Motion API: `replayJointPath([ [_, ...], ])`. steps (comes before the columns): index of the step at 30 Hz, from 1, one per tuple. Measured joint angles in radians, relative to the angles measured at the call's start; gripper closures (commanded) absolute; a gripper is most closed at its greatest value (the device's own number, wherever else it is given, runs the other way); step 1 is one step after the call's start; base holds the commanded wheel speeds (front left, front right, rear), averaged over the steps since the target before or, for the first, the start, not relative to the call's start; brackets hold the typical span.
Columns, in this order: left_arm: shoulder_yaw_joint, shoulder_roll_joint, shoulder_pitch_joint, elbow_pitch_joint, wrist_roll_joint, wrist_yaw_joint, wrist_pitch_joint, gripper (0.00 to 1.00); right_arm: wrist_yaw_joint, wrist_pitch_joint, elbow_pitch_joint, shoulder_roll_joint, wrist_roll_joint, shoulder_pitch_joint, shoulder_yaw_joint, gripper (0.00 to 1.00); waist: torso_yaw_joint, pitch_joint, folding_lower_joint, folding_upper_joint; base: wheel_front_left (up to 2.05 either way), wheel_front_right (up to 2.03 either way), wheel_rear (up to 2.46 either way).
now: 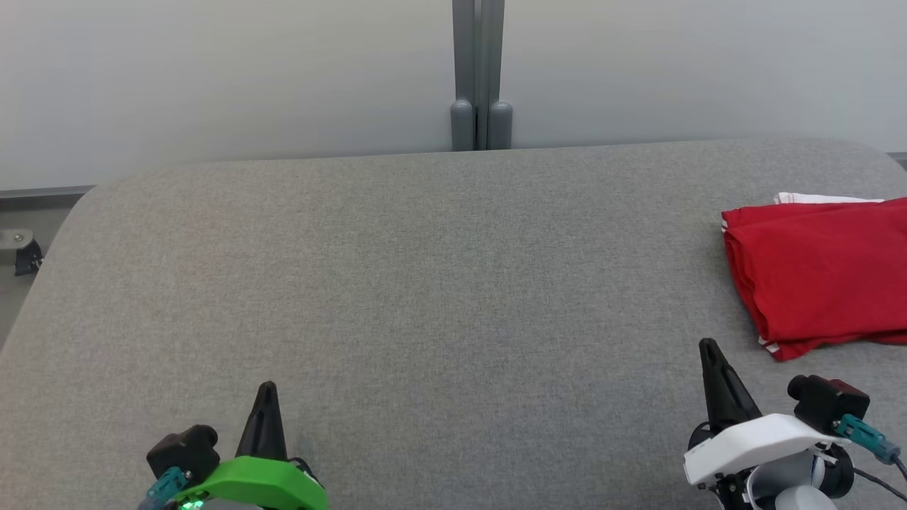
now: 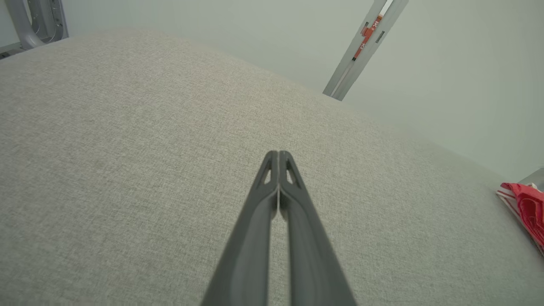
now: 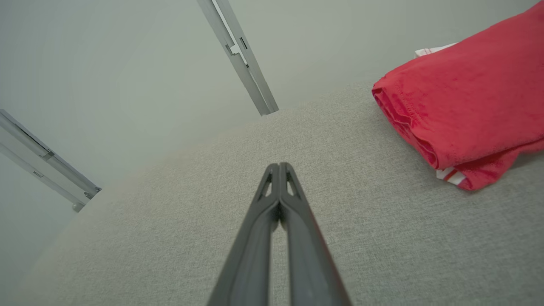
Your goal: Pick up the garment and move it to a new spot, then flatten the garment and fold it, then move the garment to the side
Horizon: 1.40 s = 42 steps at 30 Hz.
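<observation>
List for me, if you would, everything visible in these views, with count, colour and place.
garment: one, red with white trim, folded, on the table's right side.
table: one, grey fabric top, across the head view.
post: one, grey, upright behind the table's far edge, centre.
wall: one, pale grey, behind the table.
left fingers: two, dark, shut and empty, lower left, green mount.
right fingers: two, dark, shut and empty, lower right, white mount.

Lab-like test bay: grey fabric-topped table (image 1: 425, 283), plain pale panel walls (image 1: 212, 71), metal post (image 1: 478, 71).
</observation>
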<state>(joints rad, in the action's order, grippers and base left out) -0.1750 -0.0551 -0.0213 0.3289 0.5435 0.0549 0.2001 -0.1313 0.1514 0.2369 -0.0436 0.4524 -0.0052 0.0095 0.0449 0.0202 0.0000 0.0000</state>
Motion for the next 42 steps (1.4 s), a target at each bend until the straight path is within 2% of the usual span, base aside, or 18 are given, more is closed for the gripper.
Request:
replayJointPath([
  [18, 0.069, 0.002, -0.012, -0.021, 0.257, -0.045, -0.077, 1.0, 0.0, -0.062, 0.001, -0.001, 0.279, -0.021, -0.029, 1.0, -0.007, -0.004, 0.0, 0.0, 0.0, 0.0, 0.0],
  [42, 0.142, 0.003, -0.035, -0.039, 0.525, -0.09, -0.156, 1.0, 0.001, -0.13, 0.003, -0.002, 0.572, -0.044, -0.061, 1.0, -0.017, -0.009, 0.0, 0.0, 0.0, 0.0, 0.0],
])
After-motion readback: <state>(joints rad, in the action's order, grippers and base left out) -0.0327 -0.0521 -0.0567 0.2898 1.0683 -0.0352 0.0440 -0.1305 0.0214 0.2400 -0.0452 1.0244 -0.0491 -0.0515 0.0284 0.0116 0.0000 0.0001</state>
